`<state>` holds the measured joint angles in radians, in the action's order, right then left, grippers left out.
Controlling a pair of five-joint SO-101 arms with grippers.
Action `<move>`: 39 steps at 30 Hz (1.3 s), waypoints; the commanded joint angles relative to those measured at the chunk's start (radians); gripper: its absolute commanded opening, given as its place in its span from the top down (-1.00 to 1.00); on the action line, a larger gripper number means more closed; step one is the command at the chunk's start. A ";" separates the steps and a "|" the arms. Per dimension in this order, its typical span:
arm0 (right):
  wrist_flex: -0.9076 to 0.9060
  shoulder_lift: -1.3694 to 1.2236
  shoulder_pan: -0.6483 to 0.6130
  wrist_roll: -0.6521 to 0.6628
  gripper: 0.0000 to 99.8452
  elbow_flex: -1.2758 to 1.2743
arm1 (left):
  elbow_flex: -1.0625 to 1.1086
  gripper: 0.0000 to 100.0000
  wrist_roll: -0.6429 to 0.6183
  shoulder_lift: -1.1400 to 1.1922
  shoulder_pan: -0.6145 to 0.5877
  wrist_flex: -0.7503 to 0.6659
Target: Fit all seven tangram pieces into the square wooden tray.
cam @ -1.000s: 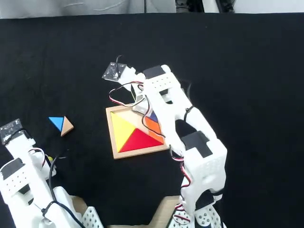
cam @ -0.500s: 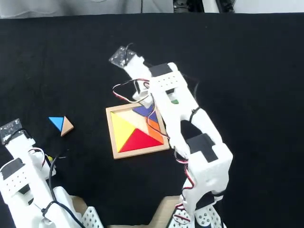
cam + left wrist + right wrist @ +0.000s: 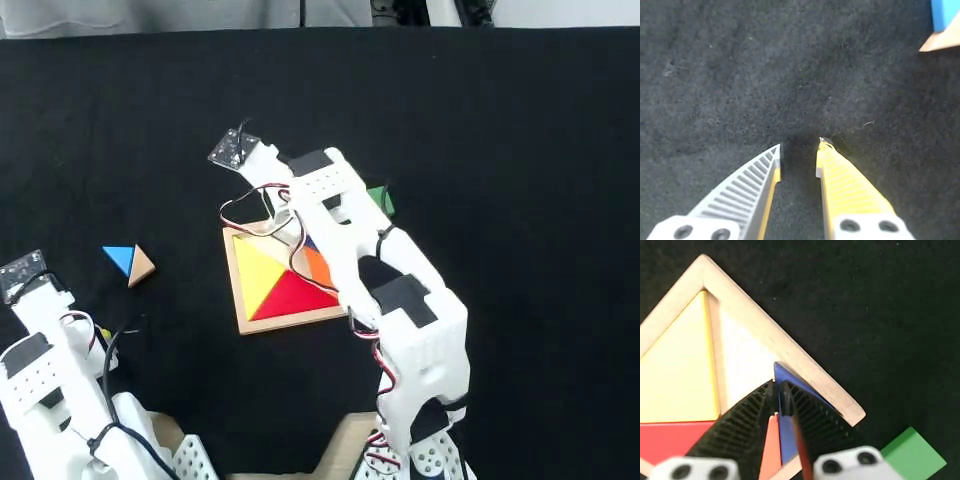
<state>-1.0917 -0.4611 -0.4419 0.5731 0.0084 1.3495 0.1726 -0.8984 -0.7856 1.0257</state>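
Observation:
The square wooden tray (image 3: 240,300) lies mid-table with a yellow triangle (image 3: 260,272), a red triangle (image 3: 295,298) and an orange piece (image 3: 318,264) in it. My right gripper (image 3: 779,386) is shut, its tips resting on a dark blue piece (image 3: 786,374) that lies along the tray's rim (image 3: 805,365). A bare patch of tray floor (image 3: 745,365) lies beside the yellow triangle (image 3: 675,375). A green piece (image 3: 379,200) lies on the cloth just outside the tray. My left gripper (image 3: 800,146) is narrowly open over bare cloth, holding nothing.
A small blue triangle (image 3: 119,258) and a tan triangle (image 3: 143,266) lie touching on the black cloth left of the tray, at the edge of the left wrist view (image 3: 945,15). The left arm (image 3: 40,350) stands at the near left corner.
The right arm stayed at the tray's far edge, shifting slightly lower and more to the left. The green piece now shows beside it. The left arm stayed still.

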 commanded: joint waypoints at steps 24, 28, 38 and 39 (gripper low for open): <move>0.043 0.414 0.127 -0.060 0.98 -0.186 | -0.012 0.74 0.005 -0.011 -0.007 -0.014; 0.216 0.435 0.193 -0.167 0.98 -0.289 | -0.021 0.74 0.005 -0.011 -0.007 -0.014; 0.261 0.430 0.293 -0.387 0.98 -0.272 | -0.521 0.74 0.011 0.002 0.104 0.316; 0.264 0.429 0.293 -0.387 0.98 -0.274 | -0.575 0.74 0.011 0.002 0.143 0.359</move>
<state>-0.8523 -0.0806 -0.1642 0.2033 -0.2846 0.9935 0.1726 -0.8953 -0.7319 1.2635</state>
